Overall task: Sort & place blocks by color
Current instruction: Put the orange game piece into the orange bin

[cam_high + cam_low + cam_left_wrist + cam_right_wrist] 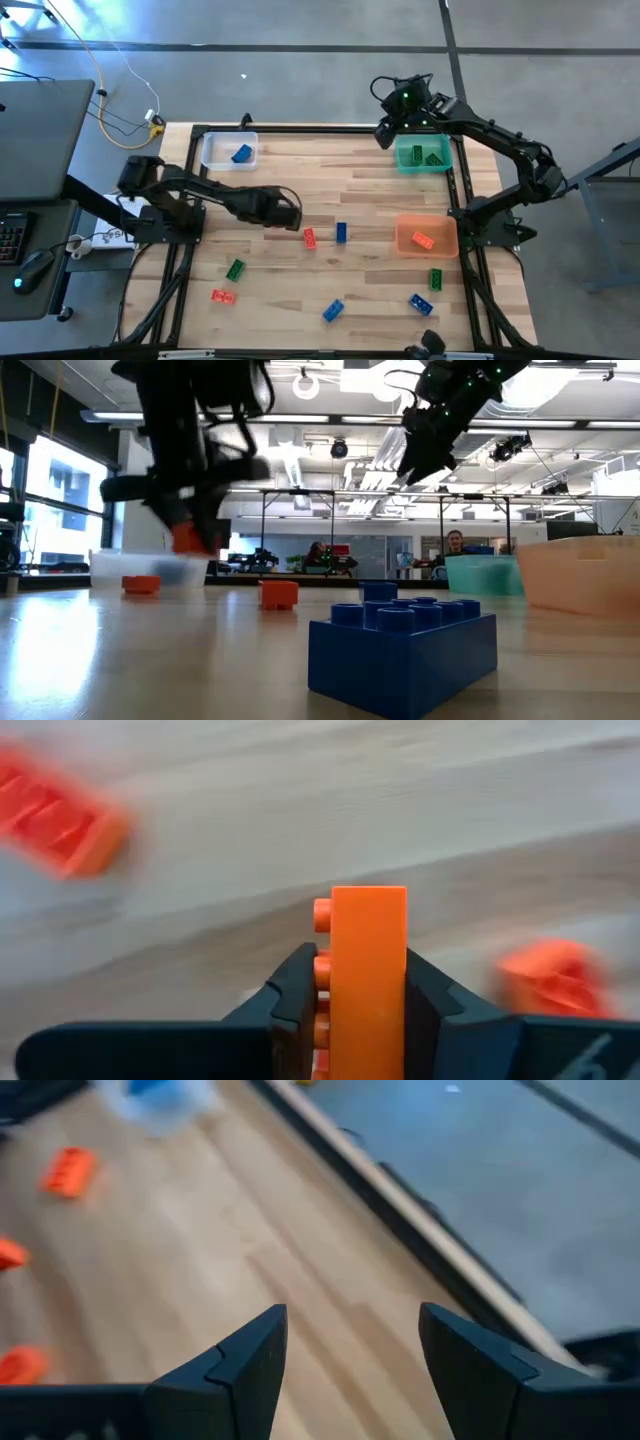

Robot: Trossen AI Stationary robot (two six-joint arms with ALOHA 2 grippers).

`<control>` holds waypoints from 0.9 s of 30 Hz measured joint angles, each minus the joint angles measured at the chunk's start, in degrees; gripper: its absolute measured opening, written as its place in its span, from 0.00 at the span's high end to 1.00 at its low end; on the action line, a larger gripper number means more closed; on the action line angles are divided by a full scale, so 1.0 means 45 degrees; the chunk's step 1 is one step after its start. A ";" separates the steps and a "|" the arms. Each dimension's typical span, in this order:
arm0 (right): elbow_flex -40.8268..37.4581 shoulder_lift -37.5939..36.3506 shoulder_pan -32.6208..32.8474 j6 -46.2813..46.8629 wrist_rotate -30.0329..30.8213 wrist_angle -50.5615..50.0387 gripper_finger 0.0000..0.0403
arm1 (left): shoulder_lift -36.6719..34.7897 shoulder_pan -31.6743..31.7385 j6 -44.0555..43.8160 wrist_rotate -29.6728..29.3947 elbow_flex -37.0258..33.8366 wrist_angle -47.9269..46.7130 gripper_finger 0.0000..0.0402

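Orange block [368, 970] clamped upright between the fingers of the left hand [365, 1020], studs showing on one side; in the high view that left hand [290, 213] sits over the middle of the table [370, 180], left of centre; another orange block [309, 237] and a blue block [341, 232] lie just beside it on the wood. Toward the near edge: a green block [235, 269], an orange one [222, 296], two blue ones [333, 311] [421, 303] and a green one [436, 279], all well apart. Clear bin [229, 150] at the far left corner with a blue block [241, 154] inside; green bin [424, 155] at the far right with green blocks in it; orange bin [427, 238] by the right edge with an orange block [423, 239]. Right hand [350, 1370] open, nothing between its fingers; it hangs by the green bin's far left corner.
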 joint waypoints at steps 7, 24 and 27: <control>0.0000 0.0000 0.0993 0.0203 -0.1895 0.0644 0.47 | -0.1647 0.0636 0.5245 -0.0257 0.0008 0.2837 0.84; 0.0000 0.0000 0.3350 0.2378 -0.4711 0.4970 0.47 | -0.4008 0.4011 1.2112 0.3559 0.0005 0.8419 0.84; 0.0000 0.0001 0.3712 0.2552 -0.4718 0.5753 0.47 | -0.4156 0.4461 1.2512 0.4302 0.0005 0.9558 0.84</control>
